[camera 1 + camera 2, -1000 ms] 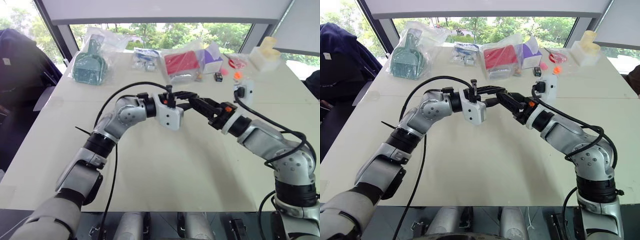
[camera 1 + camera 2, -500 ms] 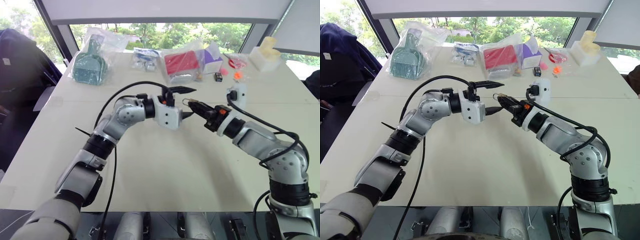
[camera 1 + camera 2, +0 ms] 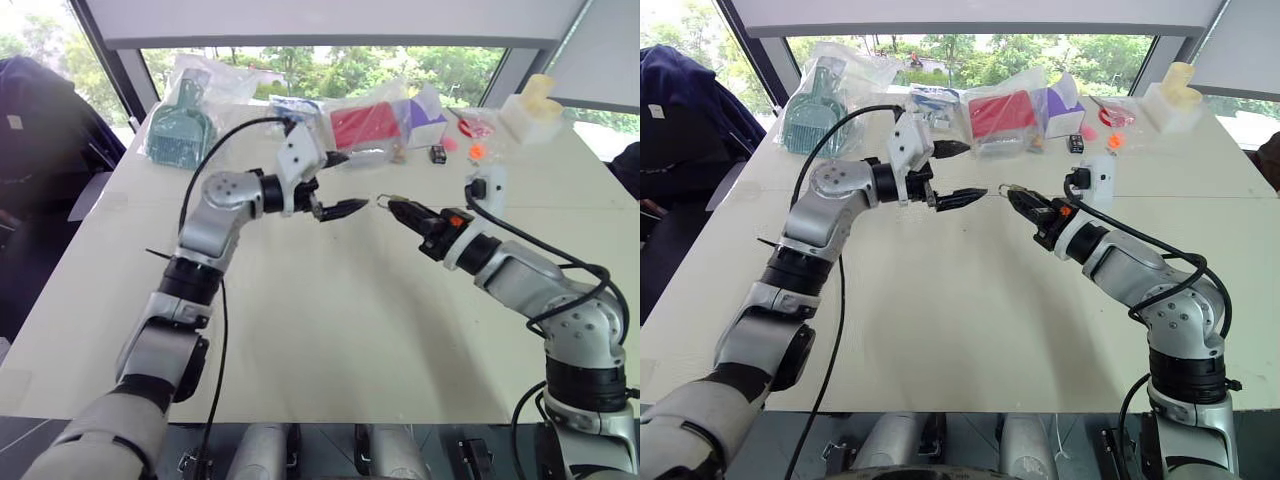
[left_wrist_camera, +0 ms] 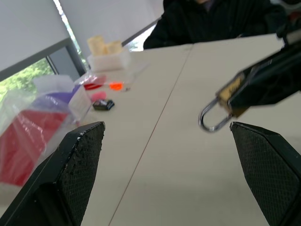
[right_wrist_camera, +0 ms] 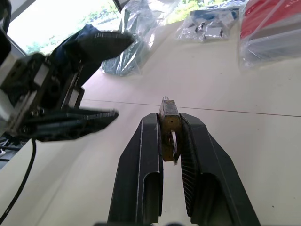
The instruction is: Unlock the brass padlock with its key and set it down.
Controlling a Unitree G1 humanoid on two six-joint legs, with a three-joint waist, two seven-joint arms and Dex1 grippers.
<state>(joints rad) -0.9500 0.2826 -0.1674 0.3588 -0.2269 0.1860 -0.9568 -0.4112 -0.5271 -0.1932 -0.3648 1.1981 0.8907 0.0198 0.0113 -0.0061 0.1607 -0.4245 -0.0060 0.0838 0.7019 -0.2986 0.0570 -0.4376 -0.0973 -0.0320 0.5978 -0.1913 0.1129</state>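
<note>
Right pincer [image 5: 170, 136], low in the right wrist frame, is clenched on the brass padlock [image 5: 168, 126], holding it in the air above the bare middle of the surface [image 3: 330, 330]. A second ago both pincers met at the padlock; since then the left pincer [image 3: 335, 185] has let go, spread wide, rolled over and drawn back toward the upper left, so the two now stand apart near the centre of the head frames. I judge the key-turning step still to come, with setting down after it.

In the left wrist frame the silvery shackle [image 4: 211, 120] hangs as a loop below the body, which the head views barely resolve. I cannot make out the key anywhere. Bagged items [image 3: 365, 125] lie along the far edge.
</note>
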